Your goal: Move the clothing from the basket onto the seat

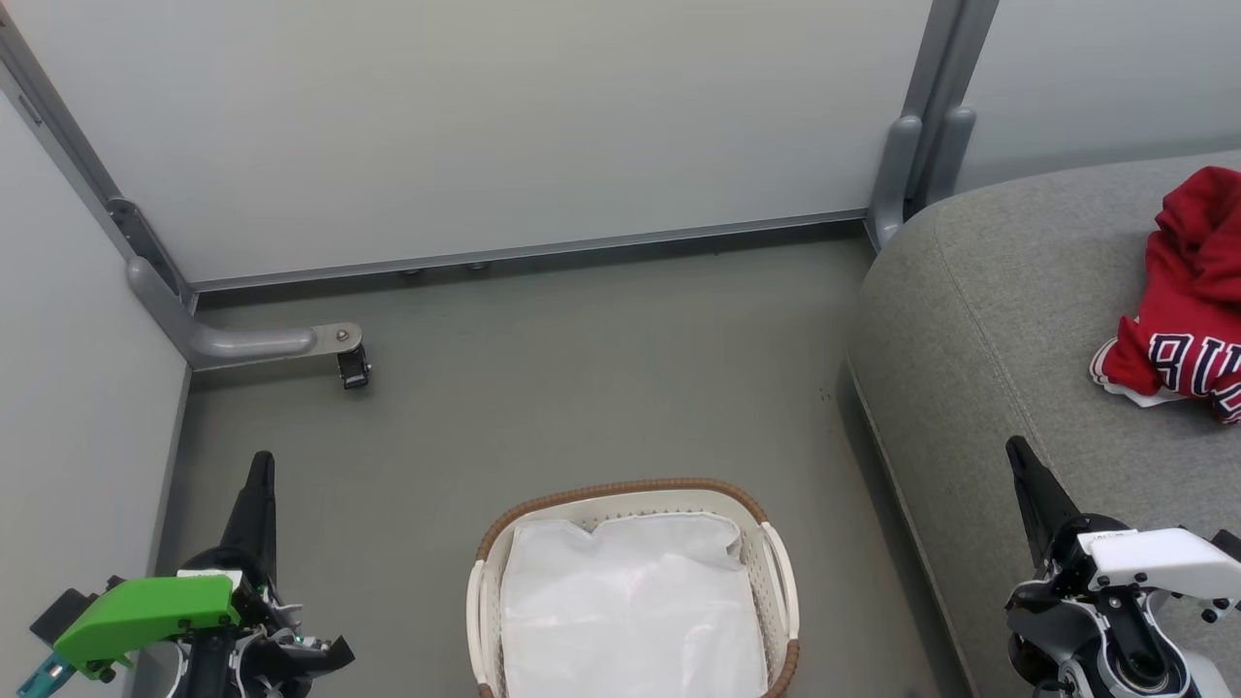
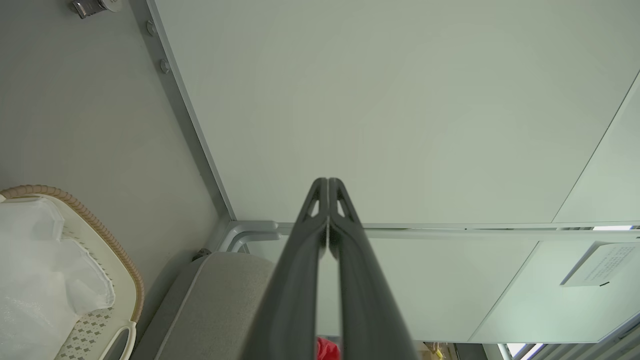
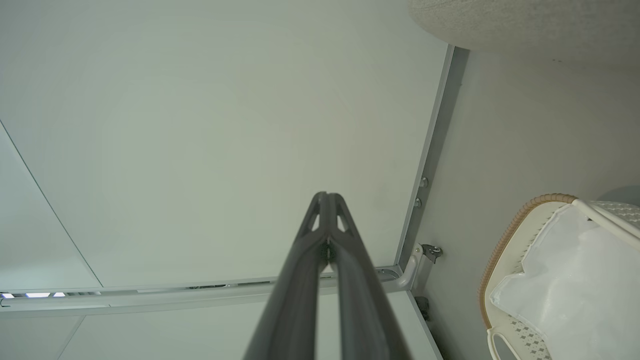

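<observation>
Seems done: clothing (image 1: 1193,281) on seat (image 1: 989,320) at right edge, only white liner (image 1: 630,601) in basket (image 1: 620,488), bottom centre. Left gripper (image 1: 262,470) and right gripper (image 1: 1020,460) pressed together, empty. Next: probably only keeping clear.

Crumpled red jersey (image 1: 1194,291) lies on grey seat (image 1: 1008,330); white basket (image 1: 780,572) holds only liner.
</observation>
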Controlling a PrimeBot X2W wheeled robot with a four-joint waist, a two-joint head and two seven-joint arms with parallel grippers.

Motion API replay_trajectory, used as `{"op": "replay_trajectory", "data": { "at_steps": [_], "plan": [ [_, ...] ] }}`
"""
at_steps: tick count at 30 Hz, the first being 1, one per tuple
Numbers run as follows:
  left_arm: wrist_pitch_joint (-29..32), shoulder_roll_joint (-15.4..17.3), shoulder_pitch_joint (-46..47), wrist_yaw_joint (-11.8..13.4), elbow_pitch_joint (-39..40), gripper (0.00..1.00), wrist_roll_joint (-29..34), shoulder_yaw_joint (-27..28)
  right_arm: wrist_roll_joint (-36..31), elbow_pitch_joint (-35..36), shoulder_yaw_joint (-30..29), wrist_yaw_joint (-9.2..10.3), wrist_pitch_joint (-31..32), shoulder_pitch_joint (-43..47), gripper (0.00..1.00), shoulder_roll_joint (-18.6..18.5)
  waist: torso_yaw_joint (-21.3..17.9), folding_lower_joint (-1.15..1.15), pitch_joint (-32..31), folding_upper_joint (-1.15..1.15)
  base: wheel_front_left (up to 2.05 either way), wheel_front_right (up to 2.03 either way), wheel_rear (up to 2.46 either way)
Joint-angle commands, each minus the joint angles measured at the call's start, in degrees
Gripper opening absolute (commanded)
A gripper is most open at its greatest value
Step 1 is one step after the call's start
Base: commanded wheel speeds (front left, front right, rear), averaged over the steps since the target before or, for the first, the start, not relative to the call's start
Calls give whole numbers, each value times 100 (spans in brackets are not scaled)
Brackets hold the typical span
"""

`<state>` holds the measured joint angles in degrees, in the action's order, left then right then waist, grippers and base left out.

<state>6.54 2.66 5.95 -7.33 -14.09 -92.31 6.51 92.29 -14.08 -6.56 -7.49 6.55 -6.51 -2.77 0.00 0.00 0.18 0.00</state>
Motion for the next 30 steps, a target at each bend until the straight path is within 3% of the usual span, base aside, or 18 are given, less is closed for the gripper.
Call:
{"op": "replay_trajectory", "data": {
  "at_steps": [1, 30],
  "plan": [
    [21, 40, 61, -34, 9, 0, -18, 12, 20, 24, -13, 0, 19, 60, 0, -15, 0, 0, 0, 0, 0, 0, 0],
    [20, 40, 61, -30, 10, 0, -18, 11, 21, 23, -12, 0, 18, 60, 0, -15, 0, 0, 0, 0, 0, 0, 0]
  ]
}}
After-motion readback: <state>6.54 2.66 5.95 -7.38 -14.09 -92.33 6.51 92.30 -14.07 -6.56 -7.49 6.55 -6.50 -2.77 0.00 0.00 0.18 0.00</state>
